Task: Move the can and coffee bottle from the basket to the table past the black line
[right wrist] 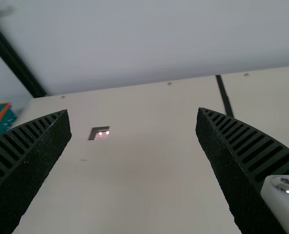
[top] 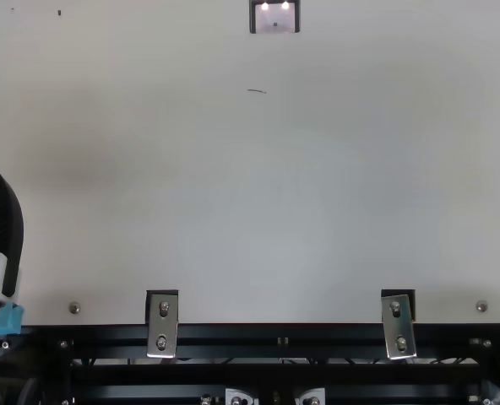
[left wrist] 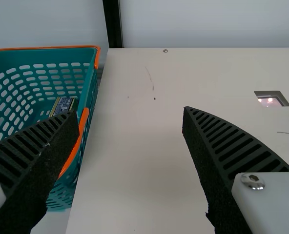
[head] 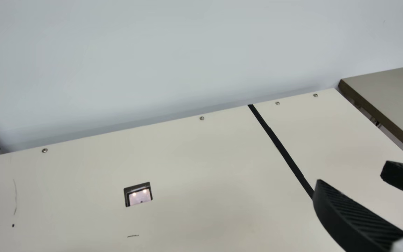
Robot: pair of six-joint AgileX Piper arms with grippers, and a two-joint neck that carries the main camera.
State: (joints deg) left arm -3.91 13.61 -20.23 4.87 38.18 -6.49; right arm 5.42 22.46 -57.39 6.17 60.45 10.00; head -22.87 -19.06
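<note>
Plainly, the left end effector point(left wrist: 130, 112), spread open, was nearer: the labelled container point(left wrist: 64, 106) sat left of it, inside the basket point(left wrist: 42, 52) beside the bench point(left wrist: 144, 170). The right end effector point(right wrist: 134, 111) also gaped, farther right.

Probably the can point(left wrist: 64, 104), dark-labelled, sits partly hidden inside the teal, orange-rimmed basket point(left wrist: 42, 55).

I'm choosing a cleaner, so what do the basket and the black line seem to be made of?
The teal basket looks like satin moulded plastic, judging by its regular slots. The black line is probably matte tape, possibly paint, given its slightly uneven edges.
</note>
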